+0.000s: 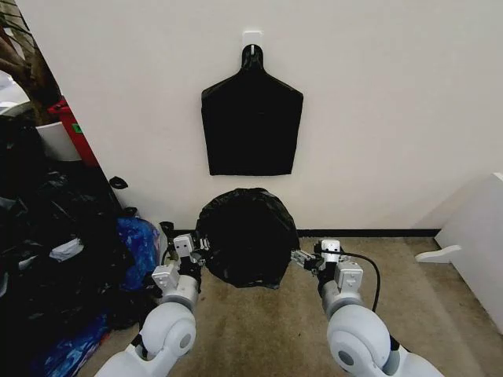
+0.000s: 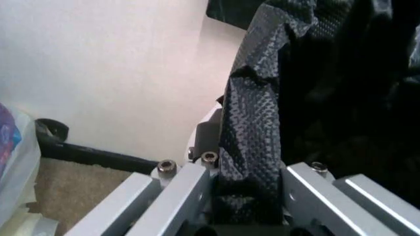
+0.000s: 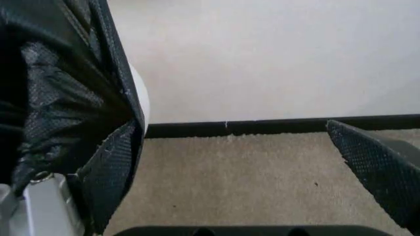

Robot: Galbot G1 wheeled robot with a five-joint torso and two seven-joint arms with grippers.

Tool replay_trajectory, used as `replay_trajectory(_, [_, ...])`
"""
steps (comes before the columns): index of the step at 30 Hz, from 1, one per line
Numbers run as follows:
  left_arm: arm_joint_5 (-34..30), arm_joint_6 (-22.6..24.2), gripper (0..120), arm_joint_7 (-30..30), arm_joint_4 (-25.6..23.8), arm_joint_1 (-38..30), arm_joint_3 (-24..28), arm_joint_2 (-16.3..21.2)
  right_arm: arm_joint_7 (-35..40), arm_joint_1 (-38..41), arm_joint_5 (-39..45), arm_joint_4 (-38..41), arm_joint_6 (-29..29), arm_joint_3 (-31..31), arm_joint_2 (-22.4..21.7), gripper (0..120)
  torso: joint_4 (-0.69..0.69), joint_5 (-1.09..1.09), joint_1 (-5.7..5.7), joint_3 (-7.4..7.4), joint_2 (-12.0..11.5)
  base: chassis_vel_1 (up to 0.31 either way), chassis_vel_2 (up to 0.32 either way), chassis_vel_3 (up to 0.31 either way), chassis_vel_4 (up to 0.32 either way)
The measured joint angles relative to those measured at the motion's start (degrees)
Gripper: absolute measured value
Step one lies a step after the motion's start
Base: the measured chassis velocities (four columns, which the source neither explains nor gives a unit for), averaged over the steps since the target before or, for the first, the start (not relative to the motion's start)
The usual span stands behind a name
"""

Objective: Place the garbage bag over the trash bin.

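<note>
The garbage bag (image 1: 245, 234), glossy black and wrinkled, is draped over the trash bin against the wall and hides it from the head view. My left gripper (image 1: 191, 248) sits at the bag's left edge; the left wrist view shows that gripper (image 2: 249, 162) shut on a fold of the garbage bag (image 2: 328, 98). At the bag's right edge, my right gripper (image 1: 306, 258) holds nothing. In the right wrist view this gripper (image 3: 231, 127) is open, the garbage bag (image 3: 52, 98) hangs beside one finger, and a white sliver of the trash bin (image 3: 139, 101) shows.
A flat black bundle (image 1: 251, 118) hangs on the wall above. A blue plastic bag (image 1: 137, 243) and a heap of black bags (image 1: 55, 259) crowd the left. White furniture (image 1: 479, 236) stands at the right. Beige carpet (image 1: 259, 330) lies in front.
</note>
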Motion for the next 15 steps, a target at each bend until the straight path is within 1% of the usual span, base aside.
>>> replay_trajectory(8, [-1.3,0.0,1,0.2,-0.8,0.3,-0.1,0.4,-5.4,0.0,-1.7,-2.3,1.8,0.6,-0.8,100,0.00,0.00,0.00,0.00,0.0,0.000,0.000,0.000,0.000])
replay_trajectory(11, [-2.6,0.1,1,0.3,-1.6,0.9,-0.2,0.6,-11.1,0.0,-3.1,-4.3,4.7,1.5,-1.3,100,0.00,0.00,0.00,0.00,0.0,0.000,0.000,0.000,0.000])
replay_trajectory(15, [-3.9,0.4,1,0.3,-2.4,1.2,-0.3,0.7,-13.9,0.2,-5.3,-6.0,6.8,2.0,-1.3,100,0.00,0.01,0.00,0.00,0.0,0.000,0.000,0.000,0.000])
